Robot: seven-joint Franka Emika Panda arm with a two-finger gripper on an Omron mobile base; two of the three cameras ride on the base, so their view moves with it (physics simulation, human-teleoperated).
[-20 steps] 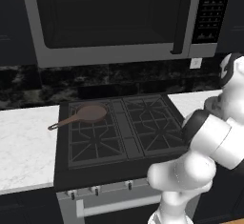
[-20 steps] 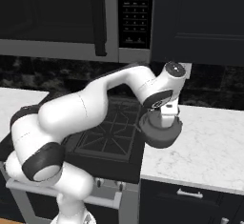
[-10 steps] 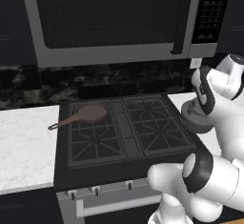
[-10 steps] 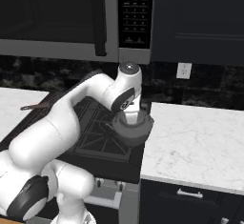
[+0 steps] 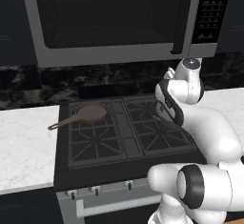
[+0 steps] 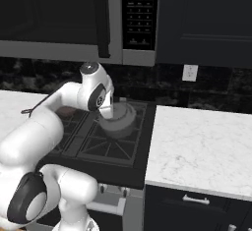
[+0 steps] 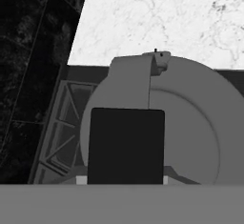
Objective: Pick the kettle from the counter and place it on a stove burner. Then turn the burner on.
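Where marble counter point(image 6: 197, 146) abuts cooktop point(image 6: 106, 144)

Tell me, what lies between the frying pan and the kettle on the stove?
Bare black grates: the left base view shows nothing between frying pan and kettle.

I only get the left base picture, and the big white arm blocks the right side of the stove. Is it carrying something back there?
Observer: Yes. In the right base view the gripper holds a grey kettle.
Operator: Is it set down?
Observer: It is over the stove's rear right burner; I cannot tell whether it touches the grate.
Operator: How is it gripped?
Observer: The hand view looks down at the kettle's dark handle, right under the hand.
Operator: What lies beyond it?
Observer: The white marble counter, past the stove's edge.
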